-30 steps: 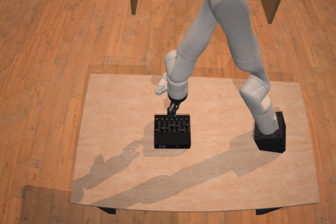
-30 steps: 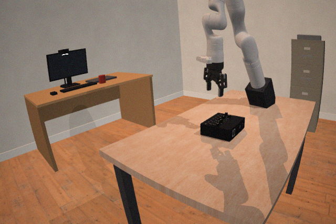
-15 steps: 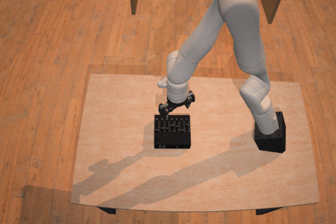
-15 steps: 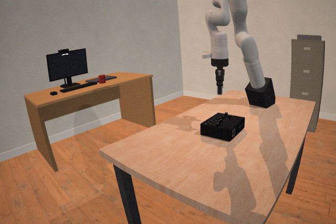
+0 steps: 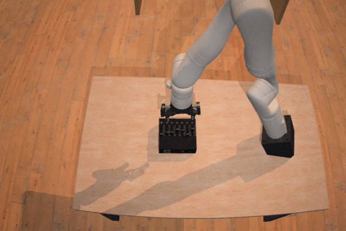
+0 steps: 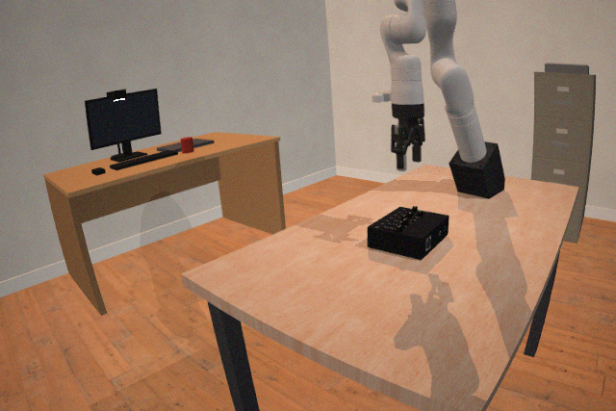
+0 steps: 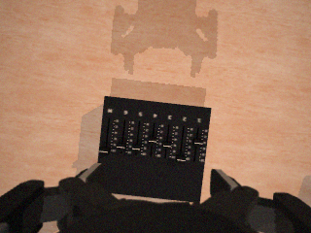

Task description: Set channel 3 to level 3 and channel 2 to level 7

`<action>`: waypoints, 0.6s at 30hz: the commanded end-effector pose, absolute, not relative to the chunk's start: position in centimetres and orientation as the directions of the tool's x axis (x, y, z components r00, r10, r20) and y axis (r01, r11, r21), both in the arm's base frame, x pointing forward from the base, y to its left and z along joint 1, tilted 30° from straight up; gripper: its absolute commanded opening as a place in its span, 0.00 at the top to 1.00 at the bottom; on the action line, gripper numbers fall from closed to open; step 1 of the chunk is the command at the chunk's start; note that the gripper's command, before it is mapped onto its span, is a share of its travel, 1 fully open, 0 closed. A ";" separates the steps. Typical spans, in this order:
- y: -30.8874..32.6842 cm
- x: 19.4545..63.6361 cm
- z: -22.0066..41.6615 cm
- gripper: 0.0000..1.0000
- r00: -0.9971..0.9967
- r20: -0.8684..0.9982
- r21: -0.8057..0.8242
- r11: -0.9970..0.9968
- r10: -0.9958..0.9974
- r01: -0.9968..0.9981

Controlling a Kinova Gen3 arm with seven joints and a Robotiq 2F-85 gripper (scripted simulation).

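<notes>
Gripper [image 6: 408, 160], jaws wide and empty, hangs above the lighting desk [image 6: 408, 232] at table centre; descending with fingers this spread risks nudging neighbouring closely spaced faders [image 7: 154, 142].

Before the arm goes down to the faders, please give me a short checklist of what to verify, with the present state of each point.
1. Jaws of the gripper open and holding nothing: ok.
2. Gripper above the lighting desk, not touching it: ok; the exterior view shows a clear gap.
3. Desk flat on the table, not tipped: ok.
4. Faders squarely in the wrist view, seven caps visible: ok.
5. Channel numbers readable, to pick channels 3 and 2: cannot tell; the labels are blurred.
6. Present levels of each cap against its scale: cannot tell; the marks are too small.
</notes>
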State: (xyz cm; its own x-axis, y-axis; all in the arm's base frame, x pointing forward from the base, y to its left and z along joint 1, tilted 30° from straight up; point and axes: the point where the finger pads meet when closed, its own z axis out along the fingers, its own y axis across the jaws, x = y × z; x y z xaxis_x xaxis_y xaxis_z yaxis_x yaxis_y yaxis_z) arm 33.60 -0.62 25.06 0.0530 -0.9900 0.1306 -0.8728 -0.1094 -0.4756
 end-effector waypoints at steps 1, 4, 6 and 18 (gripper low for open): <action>-0.5 33.7 25.3 0.00 0.024 0.118 -0.485 -0.079 -0.993 -0.871; -0.3 33.7 25.3 0.00 -0.002 0.099 -0.491 -0.047 -0.995 -0.870; -0.3 33.7 25.4 0.00 -0.014 0.091 -0.493 -0.033 -0.996 -0.869; -0.2 33.8 25.4 0.00 -0.026 0.081 -0.496 -0.017 -0.996 -0.868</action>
State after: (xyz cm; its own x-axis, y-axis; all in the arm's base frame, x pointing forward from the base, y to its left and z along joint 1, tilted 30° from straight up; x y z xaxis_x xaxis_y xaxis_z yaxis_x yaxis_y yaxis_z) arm 33.74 -0.16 25.38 -0.0263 -0.9964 0.0808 -0.8687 -0.0172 -0.4950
